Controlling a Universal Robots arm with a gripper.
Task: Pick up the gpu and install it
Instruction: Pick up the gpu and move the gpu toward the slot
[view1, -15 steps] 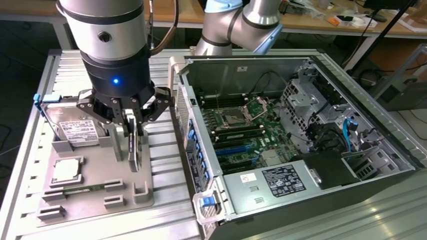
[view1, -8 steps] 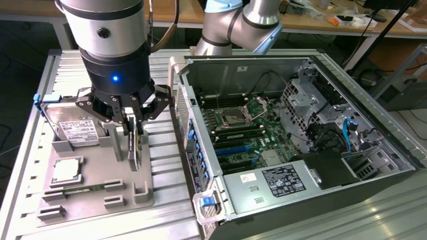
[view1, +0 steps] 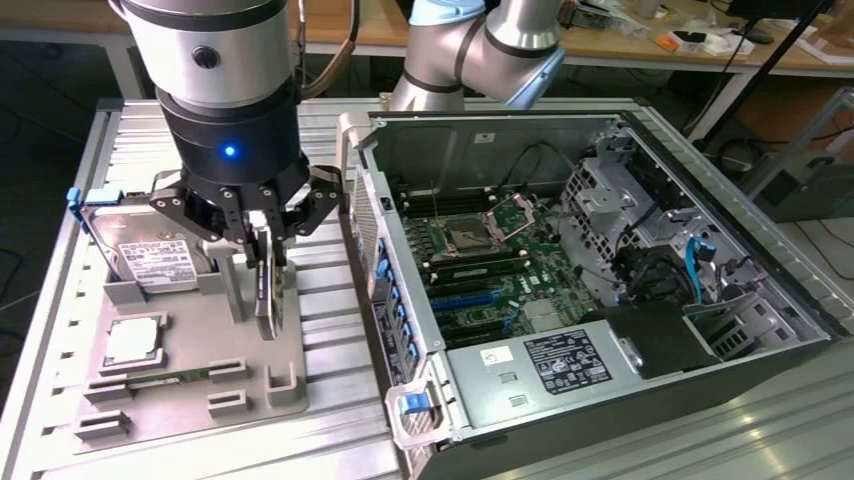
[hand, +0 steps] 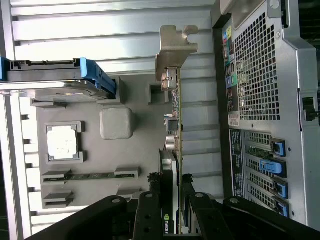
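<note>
Ribbed aluminium tabletop (view1: 327, 310) carries a grey tray (view1: 200, 352) where the end effector (view1: 263, 262) pinches the gpu (view1: 271, 300) upright; wooden benches (view1: 627, 48) behind.

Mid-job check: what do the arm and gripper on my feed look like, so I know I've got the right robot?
The arm is a silver-grey cylinder ending in a glossy black wrist section with a small lit blue light. The gripper is black, with bolted linkage fingers. Behind, silver rounded joints carry a light-blue cap.

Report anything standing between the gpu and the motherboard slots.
The case's near wall, lined with blue clips, rises between the gpu, gripped in the claw, and the motherboard. Above that wall the case is open.
</note>
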